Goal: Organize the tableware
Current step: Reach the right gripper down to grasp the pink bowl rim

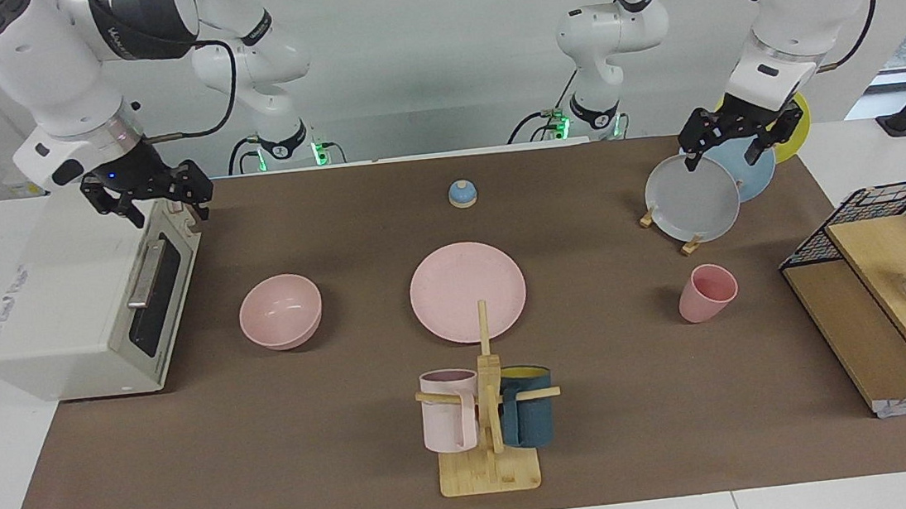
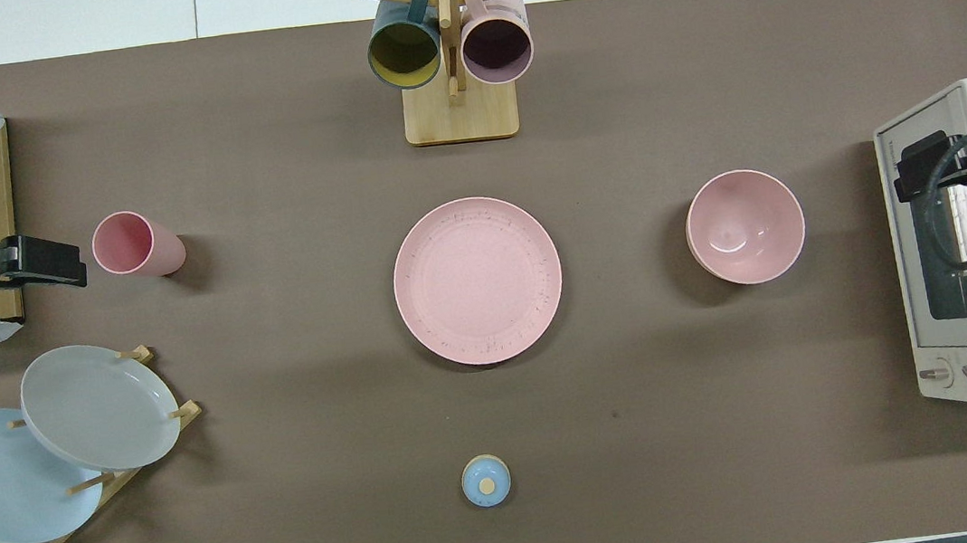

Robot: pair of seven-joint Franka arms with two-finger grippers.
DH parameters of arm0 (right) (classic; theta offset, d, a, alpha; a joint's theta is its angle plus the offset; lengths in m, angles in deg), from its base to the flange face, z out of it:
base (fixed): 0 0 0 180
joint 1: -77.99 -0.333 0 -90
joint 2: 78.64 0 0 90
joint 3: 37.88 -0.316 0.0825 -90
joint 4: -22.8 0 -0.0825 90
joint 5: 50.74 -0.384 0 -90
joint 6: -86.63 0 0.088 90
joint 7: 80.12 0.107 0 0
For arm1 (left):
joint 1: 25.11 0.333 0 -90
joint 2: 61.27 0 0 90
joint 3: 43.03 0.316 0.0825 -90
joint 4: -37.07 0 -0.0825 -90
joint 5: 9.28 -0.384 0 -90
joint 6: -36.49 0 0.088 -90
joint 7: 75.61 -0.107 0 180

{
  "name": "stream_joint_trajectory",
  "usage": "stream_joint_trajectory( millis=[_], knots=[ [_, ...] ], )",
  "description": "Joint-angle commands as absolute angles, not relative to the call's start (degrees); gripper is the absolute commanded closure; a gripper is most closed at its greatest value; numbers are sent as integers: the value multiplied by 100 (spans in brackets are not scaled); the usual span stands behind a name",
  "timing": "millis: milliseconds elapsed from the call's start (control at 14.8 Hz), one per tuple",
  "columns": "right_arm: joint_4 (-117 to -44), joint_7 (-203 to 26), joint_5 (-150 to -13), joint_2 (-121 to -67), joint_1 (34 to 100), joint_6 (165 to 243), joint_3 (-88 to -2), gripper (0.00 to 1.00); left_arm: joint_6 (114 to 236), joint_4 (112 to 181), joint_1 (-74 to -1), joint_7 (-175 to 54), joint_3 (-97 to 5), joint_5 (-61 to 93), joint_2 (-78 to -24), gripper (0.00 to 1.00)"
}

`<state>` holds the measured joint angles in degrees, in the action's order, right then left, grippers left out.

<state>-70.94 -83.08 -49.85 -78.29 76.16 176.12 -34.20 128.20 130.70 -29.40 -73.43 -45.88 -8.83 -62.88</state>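
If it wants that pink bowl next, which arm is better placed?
Probably the right: its hand hangs over the toaster oven, at the pink bowl's end. The left hand hangs near the pink cup.

The plate lies mid-worktop, and I place everything by it. The bowl sits beside it toward my right arm's end, with the oven at that end past the bowl. The cup stands beside the plate toward my left arm's end. The dish rack is nearer to me than the cup, and the shelf is at that end. The bell sits nearer to me than the plate. The mug tree stands farther from me, with a mug on each side.
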Motion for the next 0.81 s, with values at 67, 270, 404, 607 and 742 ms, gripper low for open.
stream_joint_trajectory(
  millis=[67,270,404,607,742],
  knots=[
    [-6992,-8381,-5092,-7838,7685,17452,-3498,0,12799,13234,-2924,-7350,-4611,-1016,-6453,0],
    [-7211,-8407,-5083,-7776,7509,17549,-3489,0,12799,13234,-2924,-7350,-4611,-1007,-6453,0],
    [-7500,-8285,-5100,-7689,7317,17863,-3498,0,12799,13234,-2924,-7350,-4611,-1016,-6453,0],
    [-8116,-7583,-5092,-7784,6570,18997,-3489,0,12799,13234,-2924,-7350,-4611,-1015,-6453,0],
    [-8204,-7485,-5101,-8266,6481,19567,-3498,0,12799,13234,-2924,-7350,-4611,-1016,-6453,0]
  ],
)
